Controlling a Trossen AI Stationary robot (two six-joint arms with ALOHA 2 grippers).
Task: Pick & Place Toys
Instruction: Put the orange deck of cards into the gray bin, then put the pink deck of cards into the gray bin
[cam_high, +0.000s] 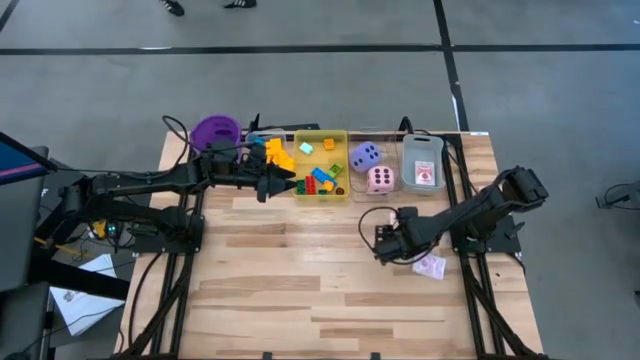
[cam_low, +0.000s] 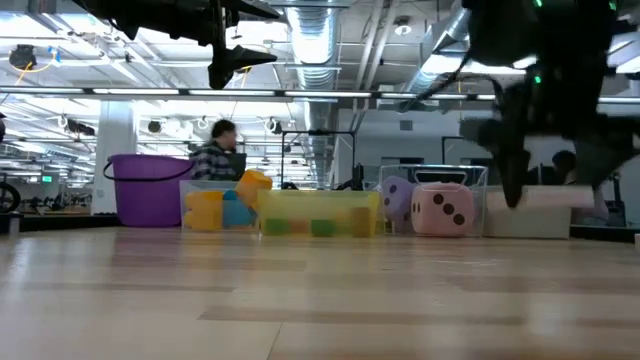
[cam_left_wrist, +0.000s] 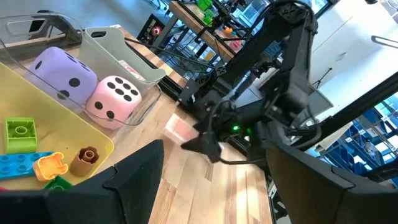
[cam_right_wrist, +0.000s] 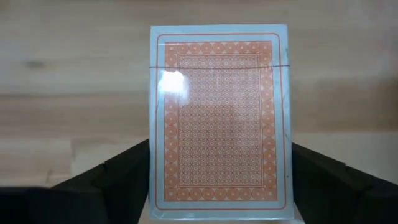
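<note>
My right gripper (cam_high: 383, 243) is near the table's middle right, shut on a wrapped pack of red-patterned cards (cam_right_wrist: 217, 118). Another pack (cam_high: 430, 266) lies flat on the wood beside that arm. Small coloured blocks (cam_high: 320, 180) lie in the yellow tray (cam_high: 345, 150). More yellow blocks (cam_high: 278, 155) are piled to its left. The purple die (cam_high: 364, 155) and pink die (cam_high: 380, 179) sit in the clear tray. My left gripper (cam_high: 285, 187) hovers open at the yellow tray's left end, with nothing between its fingers (cam_left_wrist: 137, 180). My right gripper pinches the pack of cards between its two fingers, one on each long edge (cam_right_wrist: 153, 168). The fingers come from above, slanting steeply down. The patterned back faces the wrist camera. Seen from the left wrist view, the pack (cam_left_wrist: 180, 129) sits at the fingertips just above the wood.
A grey tray (cam_high: 423, 150) with a card pack in it stands at the far right of the row. The round purple cup (cam_high: 215, 131) stands at the far left. Bare wood (cam_high: 300, 280) spreads across the near half of the table.
</note>
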